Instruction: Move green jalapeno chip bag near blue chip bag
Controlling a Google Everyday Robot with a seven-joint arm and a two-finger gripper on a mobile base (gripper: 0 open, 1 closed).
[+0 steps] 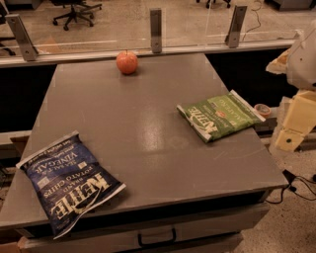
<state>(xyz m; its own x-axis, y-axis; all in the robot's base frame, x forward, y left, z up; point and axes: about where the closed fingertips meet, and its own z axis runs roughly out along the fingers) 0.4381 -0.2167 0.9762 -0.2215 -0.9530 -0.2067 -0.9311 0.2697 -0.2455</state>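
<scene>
Navy blue with white lettering, the blue chip bag (69,183) lies flat at the near left corner of the grey table (148,128). Its lower end hangs a little over the front edge and its print reads upside down from this view. Behind it, far off on the floor past the table, stands an office chair (74,12). Below the table's front edge, near the middle, a dark drawer handle (157,238) shows. At the far edge of the tabletop, slightly left of centre, a red apple (127,62) stands upright, just in front of a low clear barrier held by metal posts (156,29). Further right, the green jalapeno chip bag (219,116) lies flat close to the table's right edge, turned at an angle, well apart from the blue chip bag with bare tabletop between them. Just beyond its far right corner, a small round object (262,109) sits off the table; what it is cannot be told. At the right border, the cream-coloured gripper (295,126) hangs beside the table, off its surface and apart from the green bag; it has hold of nothing that can be seen, and it is fully open.
</scene>
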